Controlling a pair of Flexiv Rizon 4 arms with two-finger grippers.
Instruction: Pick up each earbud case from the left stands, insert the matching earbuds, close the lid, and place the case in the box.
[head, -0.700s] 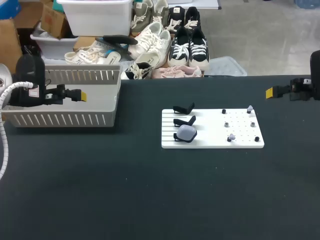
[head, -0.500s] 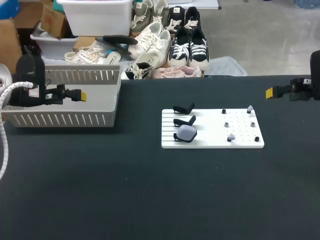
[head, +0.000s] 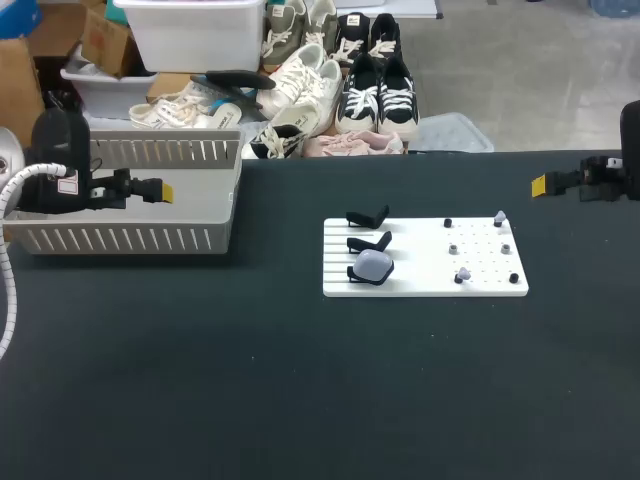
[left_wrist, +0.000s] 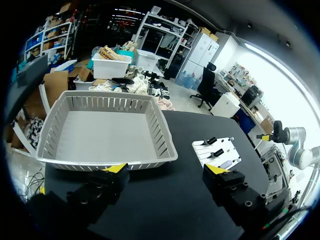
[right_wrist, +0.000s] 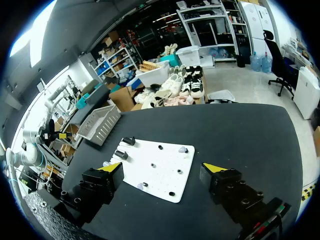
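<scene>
left fingers (left_wrist: 116, 170) wide apart, near box (left_wrist: 160, 135) | right fingers (right_wrist: 215, 168) wide apart

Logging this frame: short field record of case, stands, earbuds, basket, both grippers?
case: one, pale, lid shut
stands: three on the white board; the one nearest the robot holds the case, two empty
earbuds: on the board's pegs
basket: no case seen inside
left gripper: open, at the basket
right gripper: open, off the board's right side
</scene>
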